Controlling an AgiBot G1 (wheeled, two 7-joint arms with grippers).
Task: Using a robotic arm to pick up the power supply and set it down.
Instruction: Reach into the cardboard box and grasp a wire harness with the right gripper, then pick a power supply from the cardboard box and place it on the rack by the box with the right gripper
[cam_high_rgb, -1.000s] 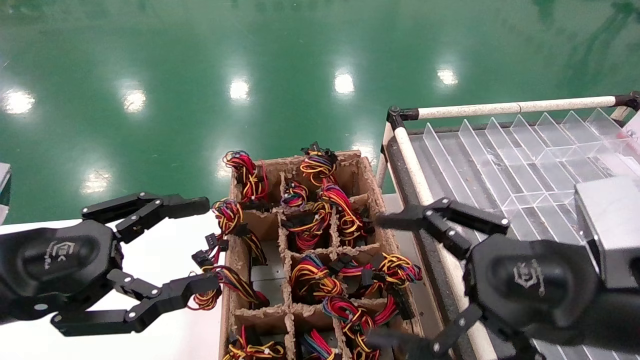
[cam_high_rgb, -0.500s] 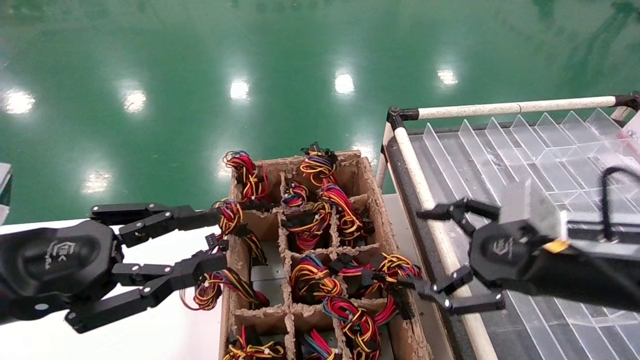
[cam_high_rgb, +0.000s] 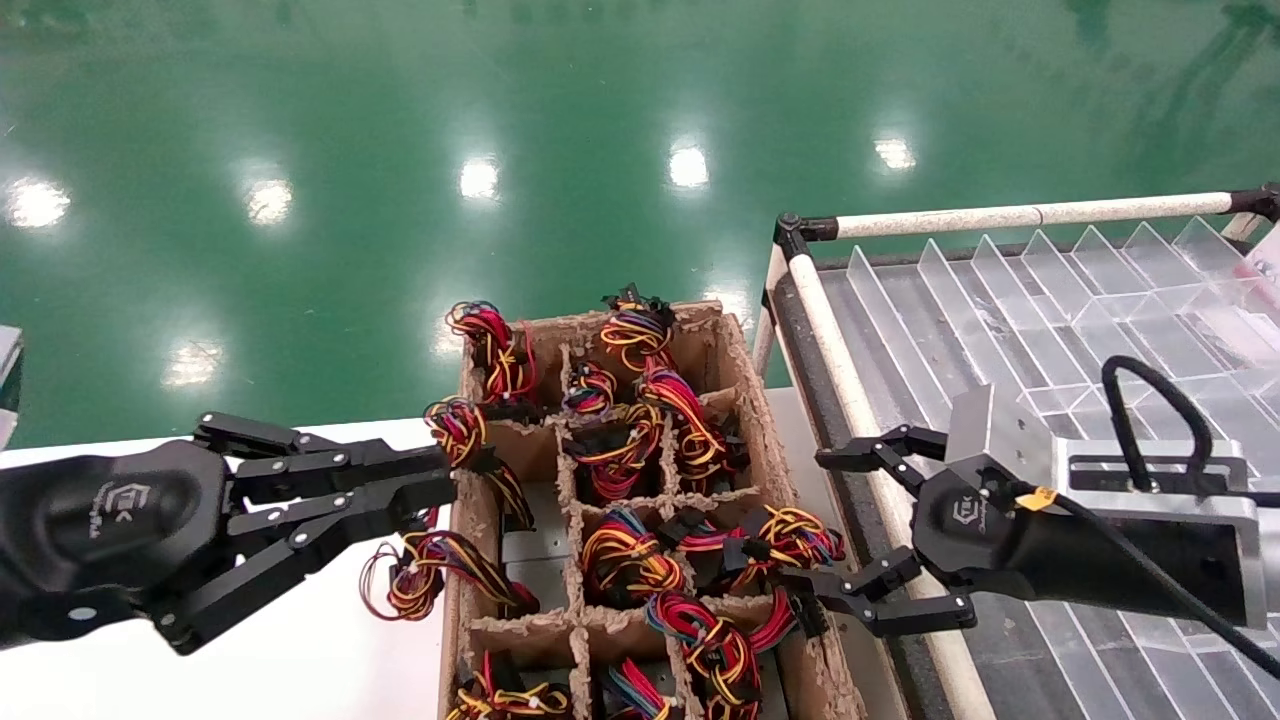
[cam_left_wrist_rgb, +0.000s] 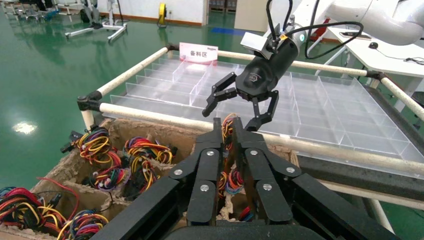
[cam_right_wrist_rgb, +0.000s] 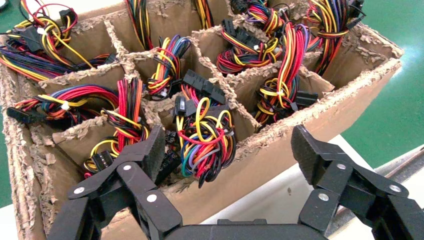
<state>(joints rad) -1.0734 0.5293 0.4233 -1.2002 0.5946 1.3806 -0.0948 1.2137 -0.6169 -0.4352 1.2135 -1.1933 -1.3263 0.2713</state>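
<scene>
Two tools (cam_high_rgb: 838, 530) (cam_high_rgb: 425, 490) beside one cardboard box (cam_high_rgb: 745, 400)

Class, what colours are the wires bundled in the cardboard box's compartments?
The wires are mostly red, yellow and black, with some blue strands, clearest in the right wrist view.

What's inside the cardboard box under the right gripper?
The cardboard box is split into cells holding bundles of red, yellow and black wires with black plugs. Grey metal shows in one cell; elsewhere the wires cover whatever lies below. The open right gripper hovers at its edge.
</scene>
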